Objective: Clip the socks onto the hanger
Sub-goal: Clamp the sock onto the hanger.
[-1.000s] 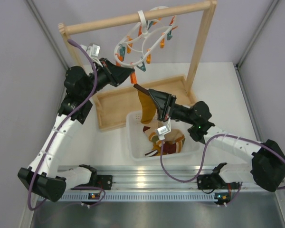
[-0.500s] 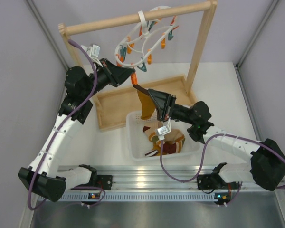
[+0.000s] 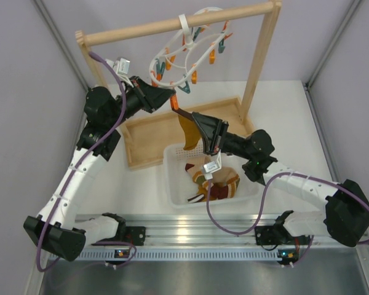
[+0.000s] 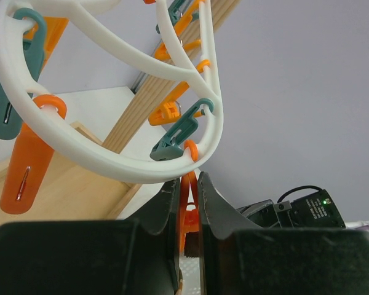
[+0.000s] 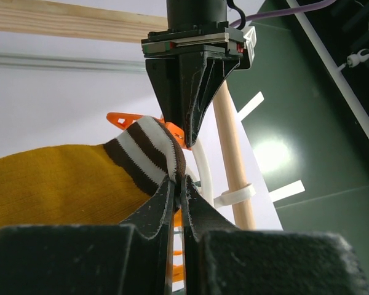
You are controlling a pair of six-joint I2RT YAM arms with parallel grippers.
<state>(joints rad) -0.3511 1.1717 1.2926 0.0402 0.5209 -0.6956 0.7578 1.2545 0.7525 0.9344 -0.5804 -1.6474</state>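
1. The mustard sock is mustard-yellow with a dark-and-white striped cuff. In the top view it hangs limp at the centre of the frame, and its lower end droops over the far rim of the white basket.
2. The right gripper holds the sock's top end. In the right wrist view its fingers are clamped together on the striped cuff, which bunches up just above the tips.
3. The hanger is a white oval double ring with orange and teal pegs. It hangs tilted by its hook from the wooden rail frame in the upper centre.
4. The left gripper reaches in from the left to the hanger's lower edge. In the left wrist view its fingers are squeezed on an orange peg that dangles from the outer ring.
5. More socks, striped red, green, cream and brown, lie heaped in the basket, lower right of centre. A wooden tray sits just behind the basket.
6. Hard to make out:
   - The peg's lower part sticks out below the left fingers, but it is unclear whether its mouth is open.
   - In the right wrist view the orange peg sits just behind the cuff, but whether they touch cannot be told.
   - The sock's body is cut off by the left edge of that view.
   - The heaped socks are too tangled to count.
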